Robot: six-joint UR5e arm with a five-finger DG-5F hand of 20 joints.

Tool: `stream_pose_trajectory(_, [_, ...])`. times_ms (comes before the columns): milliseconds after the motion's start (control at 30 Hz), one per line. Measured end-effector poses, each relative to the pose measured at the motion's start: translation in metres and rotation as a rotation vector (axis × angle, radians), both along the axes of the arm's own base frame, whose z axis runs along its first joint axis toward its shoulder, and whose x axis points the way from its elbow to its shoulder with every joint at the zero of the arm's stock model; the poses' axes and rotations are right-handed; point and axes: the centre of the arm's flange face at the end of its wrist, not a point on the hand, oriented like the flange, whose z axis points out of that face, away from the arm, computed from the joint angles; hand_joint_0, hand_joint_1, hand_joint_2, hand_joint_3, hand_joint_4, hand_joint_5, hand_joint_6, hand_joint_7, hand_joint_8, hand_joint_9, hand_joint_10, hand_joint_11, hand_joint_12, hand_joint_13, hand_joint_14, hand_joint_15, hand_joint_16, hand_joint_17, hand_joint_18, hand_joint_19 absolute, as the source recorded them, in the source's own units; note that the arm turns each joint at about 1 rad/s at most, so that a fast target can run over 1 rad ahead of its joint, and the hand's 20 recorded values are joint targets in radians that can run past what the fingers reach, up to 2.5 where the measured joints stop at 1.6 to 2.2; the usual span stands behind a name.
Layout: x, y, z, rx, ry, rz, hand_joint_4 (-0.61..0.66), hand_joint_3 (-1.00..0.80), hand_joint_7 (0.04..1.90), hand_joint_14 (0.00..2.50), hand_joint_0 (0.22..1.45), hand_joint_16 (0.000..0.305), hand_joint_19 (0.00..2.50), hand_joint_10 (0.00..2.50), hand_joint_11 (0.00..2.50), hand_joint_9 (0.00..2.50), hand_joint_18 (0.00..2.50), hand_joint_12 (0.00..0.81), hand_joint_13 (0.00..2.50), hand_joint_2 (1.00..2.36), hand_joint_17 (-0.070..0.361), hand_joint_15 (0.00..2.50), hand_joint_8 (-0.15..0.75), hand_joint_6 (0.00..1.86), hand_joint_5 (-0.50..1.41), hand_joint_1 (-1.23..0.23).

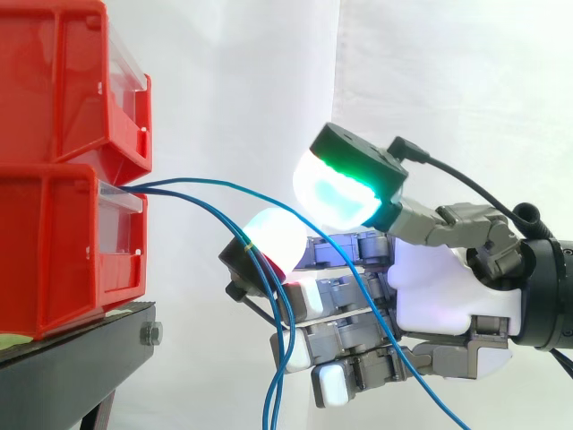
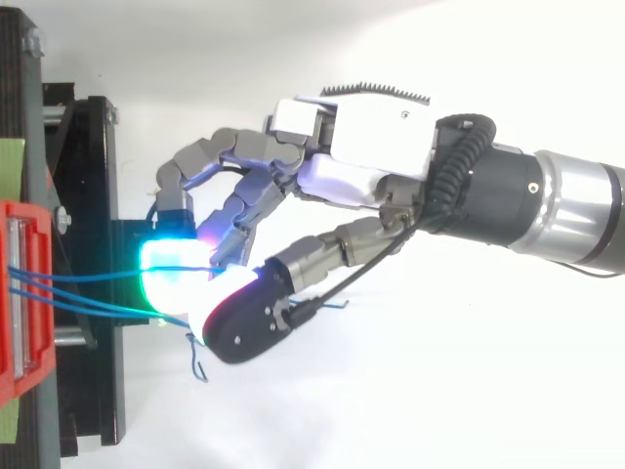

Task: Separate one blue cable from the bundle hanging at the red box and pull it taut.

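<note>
Two red boxes (image 1: 54, 251) are stacked on a black stand (image 1: 72, 358) at the left. Thin blue cables come out of the lower box's front. One blue cable (image 1: 192, 181) arcs right, passes between the green-glowing pad (image 1: 336, 193) and the white pad (image 1: 273, 235), then slants down across the hand (image 1: 448, 287). The other cables (image 1: 273, 376) drape over a dark fingertip and hang straight down. From above, the hand (image 2: 352, 127) reaches left with curled fingers, and the cables (image 2: 88, 277) run from the red box (image 2: 20, 293) to the glowing pads (image 2: 176, 278), which sit close together.
The black stand (image 2: 93, 195) ends to the left of the fingertips. A white curtain backs the scene. A loose blue cable end (image 2: 195, 362) dangles below the pads in the top view.
</note>
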Motion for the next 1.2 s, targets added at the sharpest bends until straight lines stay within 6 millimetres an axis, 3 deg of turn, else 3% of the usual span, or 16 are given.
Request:
stream_pose_trajectory(233, [0.0000,0.0001,-0.0001,0.000,0.000,0.001,0.12,-0.50,1.05,0.02,0.62,0.047,0.69,0.02,1.00,1.03,0.92,0.391,0.95,1.00,0.105,0.69,0.314,0.85,-0.21,-0.60])
stream_pose_trajectory(567, [0.0000,0.0010,-0.0002,0.000,0.001,0.001,0.10,-0.25,1.13,0.02,0.62,0.047,0.71,0.02,1.00,1.03,0.92,0.393,0.95,1.02,0.107,0.70,0.319,0.88,-0.20,-0.67])
stream_pose_trajectory(733, [0.0000,0.0011,-0.0003,-0.001,0.001,0.000,0.14,-0.33,1.10,0.02,0.62,0.048,0.71,0.02,1.00,1.03,0.90,0.393,0.95,1.01,0.107,0.70,0.319,0.88,-0.20,-0.67])
stream_pose_trajectory(867, [0.0000,0.0011,-0.0003,-0.001,0.001,-0.001,0.14,-0.50,1.09,0.02,0.56,0.049,0.72,0.02,0.99,1.04,0.90,0.402,0.94,1.00,0.110,0.70,0.319,0.86,-0.20,-0.59])
stream_pose_trajectory(1133, [0.0001,0.0018,-0.0002,-0.001,0.001,0.000,0.13,-0.50,1.09,0.02,0.56,0.050,0.72,0.02,0.98,1.05,0.89,0.405,0.94,1.00,0.112,0.71,0.325,0.85,-0.20,-0.51])
stream_pose_trajectory(1200, [0.0001,0.0020,-0.0002,-0.001,0.001,0.000,0.13,-0.43,1.11,0.02,0.61,0.048,0.73,0.02,0.98,1.05,0.88,0.397,0.94,1.01,0.108,0.70,0.318,0.85,-0.19,-0.54])
